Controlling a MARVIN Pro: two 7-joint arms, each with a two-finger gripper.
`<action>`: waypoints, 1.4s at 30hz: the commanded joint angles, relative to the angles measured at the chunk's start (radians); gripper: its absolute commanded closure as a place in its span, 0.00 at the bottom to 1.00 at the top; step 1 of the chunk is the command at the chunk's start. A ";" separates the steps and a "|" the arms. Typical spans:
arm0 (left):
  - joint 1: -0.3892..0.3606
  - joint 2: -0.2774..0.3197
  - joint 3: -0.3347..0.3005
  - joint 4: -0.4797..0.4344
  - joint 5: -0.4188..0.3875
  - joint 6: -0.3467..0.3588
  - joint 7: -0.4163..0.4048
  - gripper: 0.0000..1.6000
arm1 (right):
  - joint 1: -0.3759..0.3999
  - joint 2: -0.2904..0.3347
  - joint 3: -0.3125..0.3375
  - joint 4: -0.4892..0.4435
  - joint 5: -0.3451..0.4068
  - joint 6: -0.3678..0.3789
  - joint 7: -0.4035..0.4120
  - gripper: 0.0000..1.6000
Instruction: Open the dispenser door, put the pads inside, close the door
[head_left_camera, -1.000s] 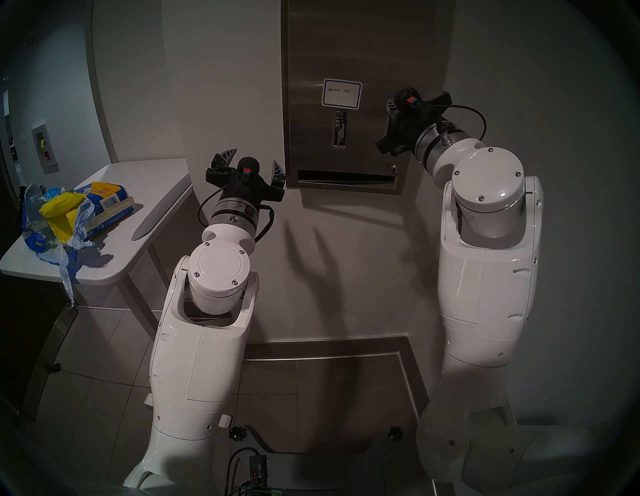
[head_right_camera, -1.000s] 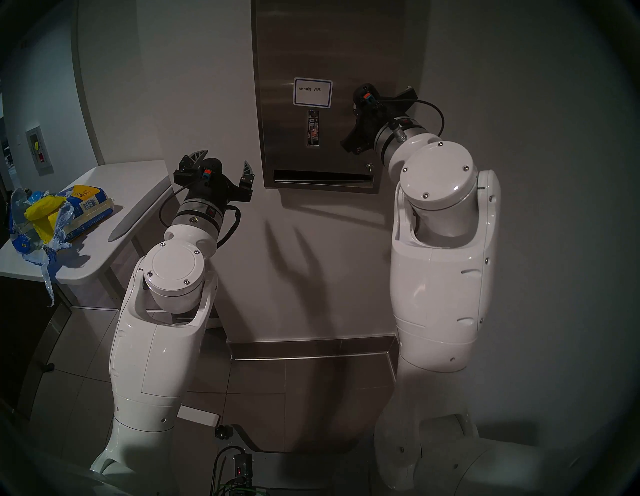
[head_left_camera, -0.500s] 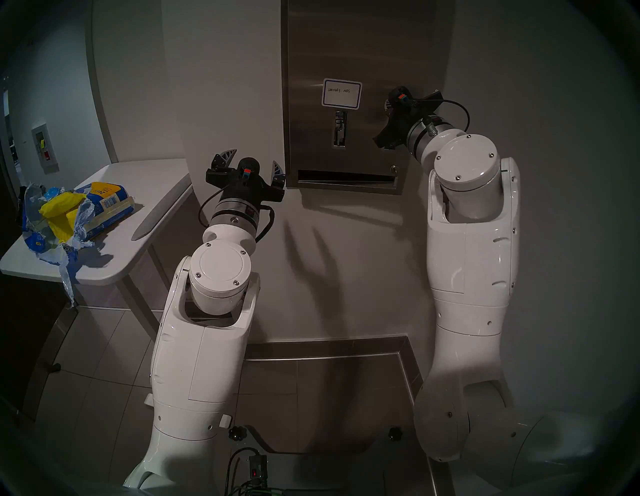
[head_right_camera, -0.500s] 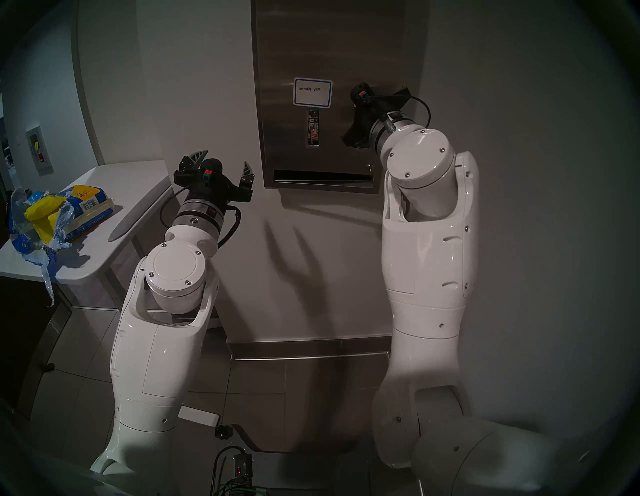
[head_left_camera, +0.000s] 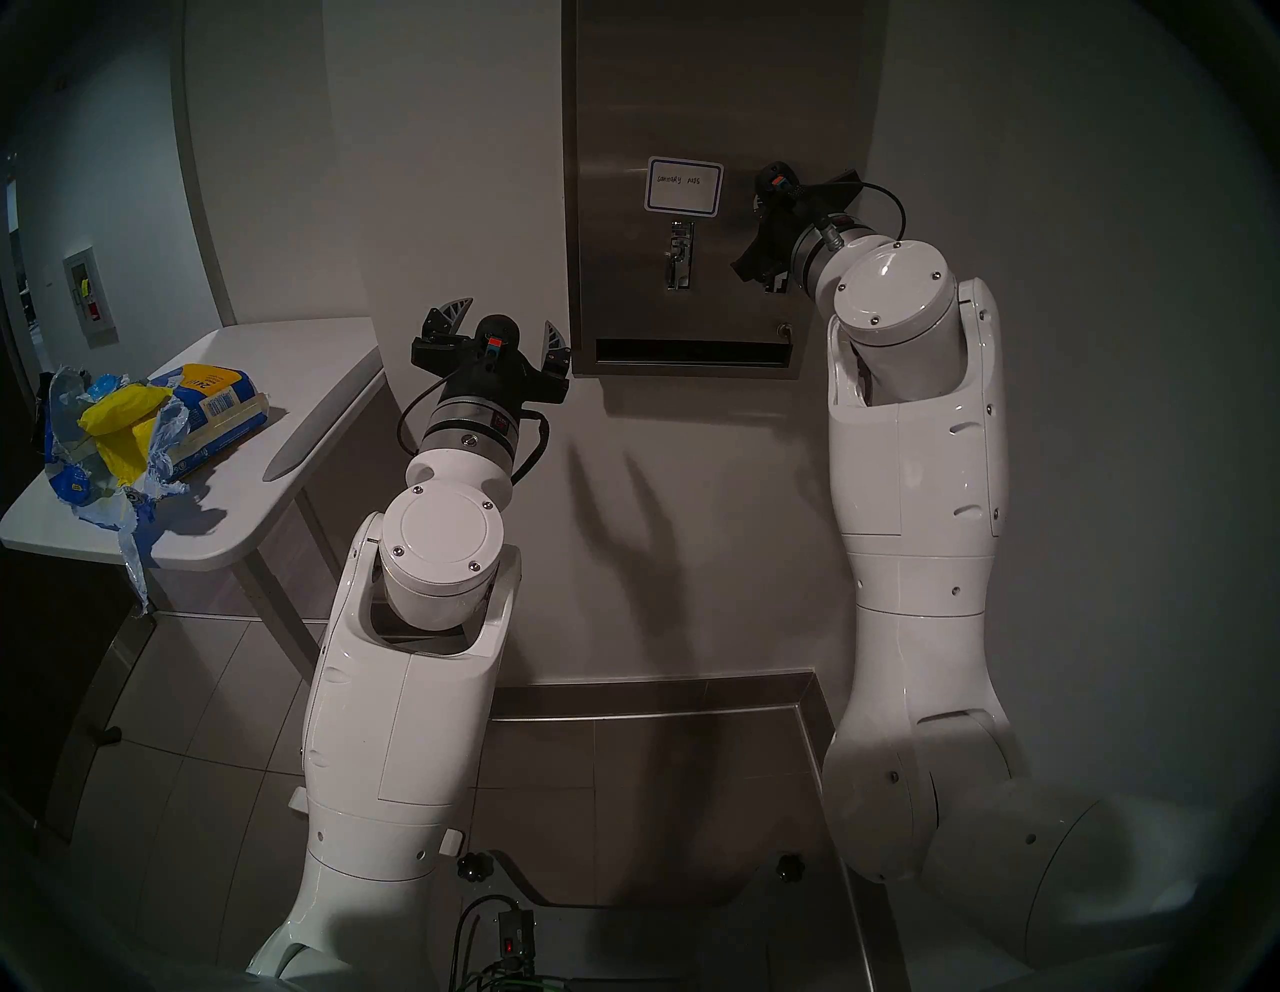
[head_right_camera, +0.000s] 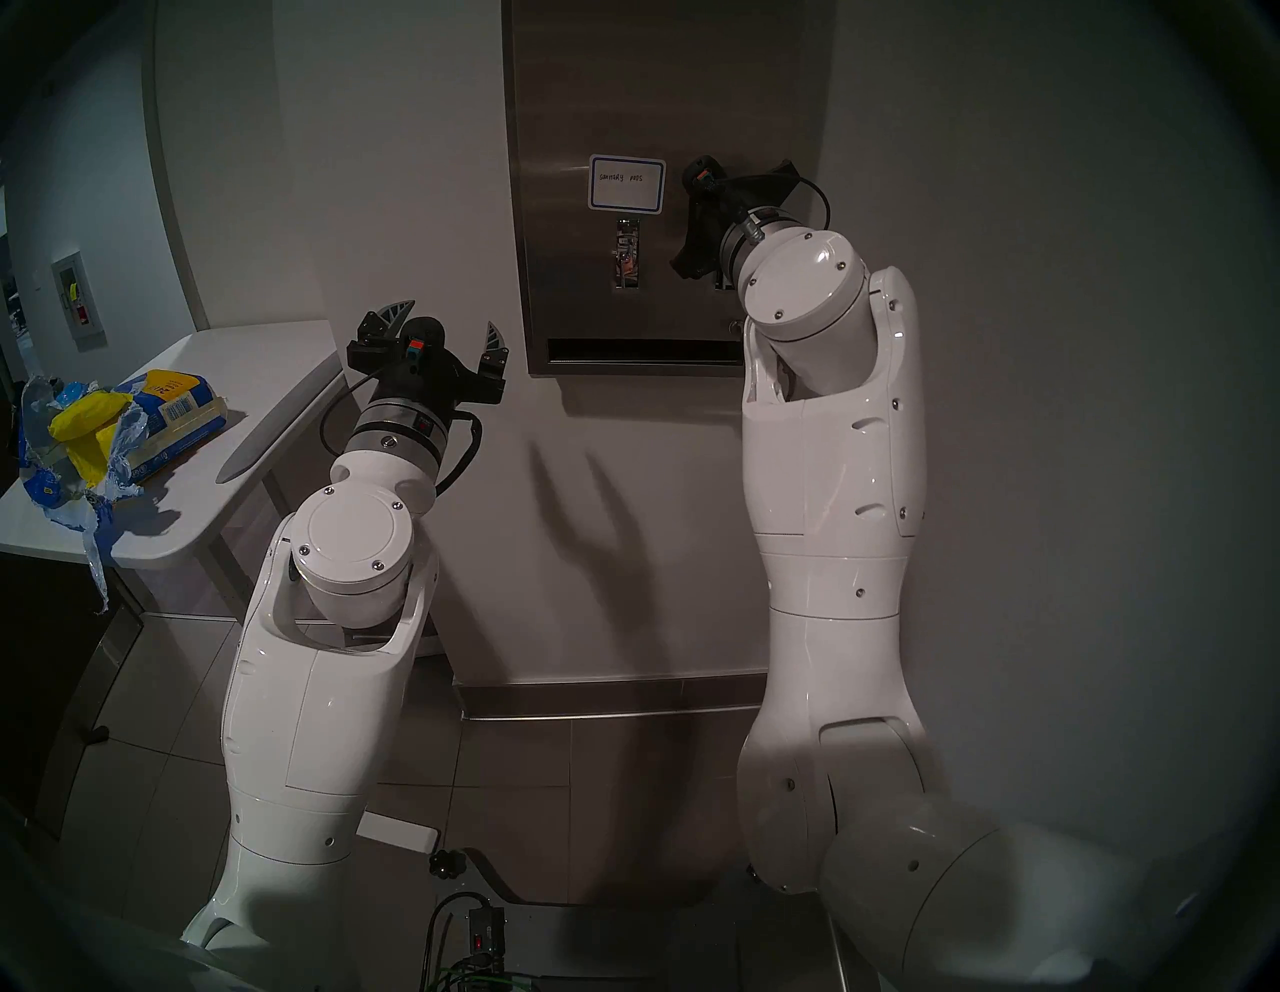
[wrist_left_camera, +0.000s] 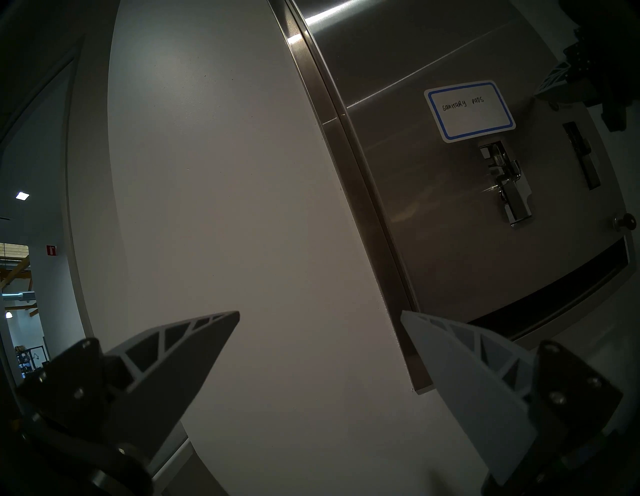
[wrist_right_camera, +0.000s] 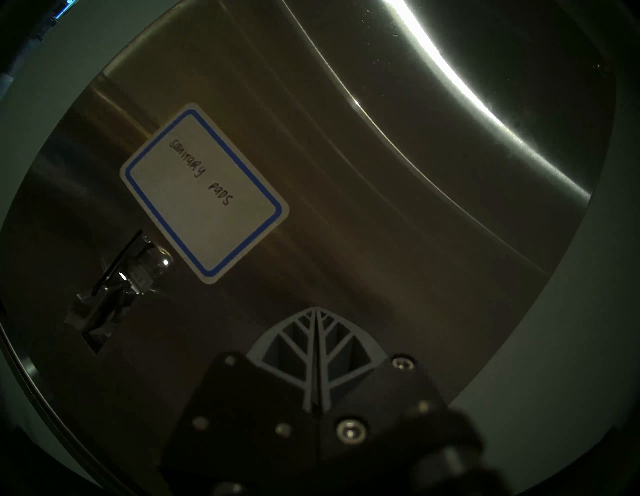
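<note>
1. Dispenser door (head_left_camera: 692, 104): a tall brushed-steel panel on the white wall, upper centre of the head views. It sits flush with its frame, shut.
2. On the door: a white label with blue border (head_left_camera: 683, 185) handwritten "SANITARY PADS"; below it a vertical lever slot (head_left_camera: 679, 255); a second slot (wrist_left_camera: 581, 156) to its right in the left wrist view; a small round key lock (head_left_camera: 783, 330) at lower right; a long dark horizontal slot (head_left_camera: 692, 352) along the bottom edge. Nothing is visible in that slot.
3. Right gripper (wrist_right_camera: 316, 311): pale ribbed fingers pressed together, nothing between them. In the head views it is at the right part of the door, level with the label; contact with the steel cannot be told.
4. Left gripper (head_left_camera: 509, 322): fingers spread wide, empty, centre left of the head view, just left of the door's lower corner and apart from it.
5. White table (head_left_camera: 291, 388), left of frame: carries a torn blue-and-yellow plastic bag (head_left_camera: 104, 443) lying open, with yellow wrapped packets (head_left_camera: 121, 409) showing inside it and a further blue-and-yellow pack (head_left_camera: 215, 409) beside them.
6. Flower-printed pads cannot be made out in any view.
</note>
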 joint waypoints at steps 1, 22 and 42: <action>-0.026 0.002 -0.002 -0.028 -0.001 -0.022 0.003 0.00 | 0.102 -0.004 0.000 0.014 -0.016 -0.015 -0.029 1.00; -0.025 0.005 -0.004 -0.027 -0.005 -0.049 0.006 0.00 | 0.263 0.024 0.037 0.168 -0.046 -0.037 -0.016 1.00; -0.024 0.012 -0.007 -0.023 -0.018 -0.075 0.008 0.00 | 0.255 0.112 0.127 0.067 -0.101 0.034 0.090 1.00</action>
